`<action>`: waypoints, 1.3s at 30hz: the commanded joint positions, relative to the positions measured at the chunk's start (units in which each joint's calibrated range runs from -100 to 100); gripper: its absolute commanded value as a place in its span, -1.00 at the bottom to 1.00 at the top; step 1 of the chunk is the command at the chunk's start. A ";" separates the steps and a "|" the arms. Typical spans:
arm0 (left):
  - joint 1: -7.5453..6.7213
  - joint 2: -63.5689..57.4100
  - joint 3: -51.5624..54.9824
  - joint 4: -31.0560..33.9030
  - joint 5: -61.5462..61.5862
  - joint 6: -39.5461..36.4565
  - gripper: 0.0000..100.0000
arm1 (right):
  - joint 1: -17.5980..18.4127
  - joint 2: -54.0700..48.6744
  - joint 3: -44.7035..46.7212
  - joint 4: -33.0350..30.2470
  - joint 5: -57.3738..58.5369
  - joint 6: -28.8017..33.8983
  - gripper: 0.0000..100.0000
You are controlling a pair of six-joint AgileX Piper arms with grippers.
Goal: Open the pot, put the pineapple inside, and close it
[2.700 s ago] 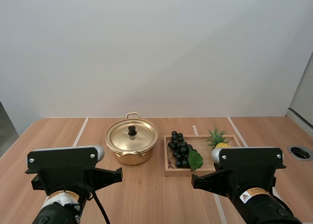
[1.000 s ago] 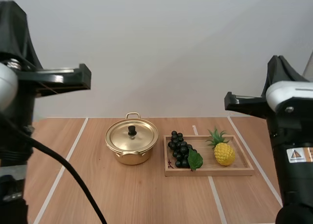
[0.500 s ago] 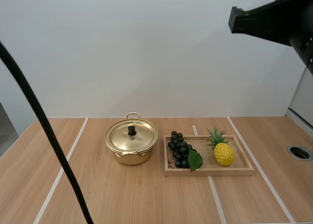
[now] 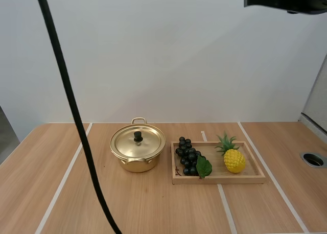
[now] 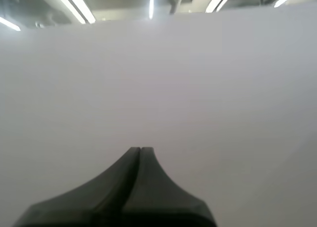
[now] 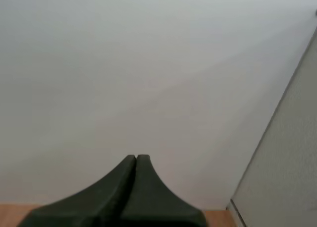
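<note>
The pineapple [image 4: 234, 160] is lying at the right end of the wooden tray [image 4: 219, 179], apart from the grapes [image 4: 188, 156] sitting at the tray's left end. The pot [image 4: 137, 162] is standing on the table [image 4: 153, 208] just left of the tray, its lid [image 4: 138, 141] sitting in place. The left gripper [image 5: 140, 149] is facing a blank wall, fingers pressed together, gripping nothing. The right gripper [image 6: 136, 157] is facing the same wall, fingers likewise closed and empty.
</note>
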 commanded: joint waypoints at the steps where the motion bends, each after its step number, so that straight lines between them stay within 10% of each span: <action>1: 0.06 4.65 -0.39 1.62 11.28 -0.18 -1.00 | -0.25 2.95 -0.93 -1.94 10.32 0.74 -1.00; 39: 0.06 46.68 -0.27 -2.33 37.72 7.28 -1.00 | -0.25 31.08 5.93 -7.56 20.27 1.54 -1.00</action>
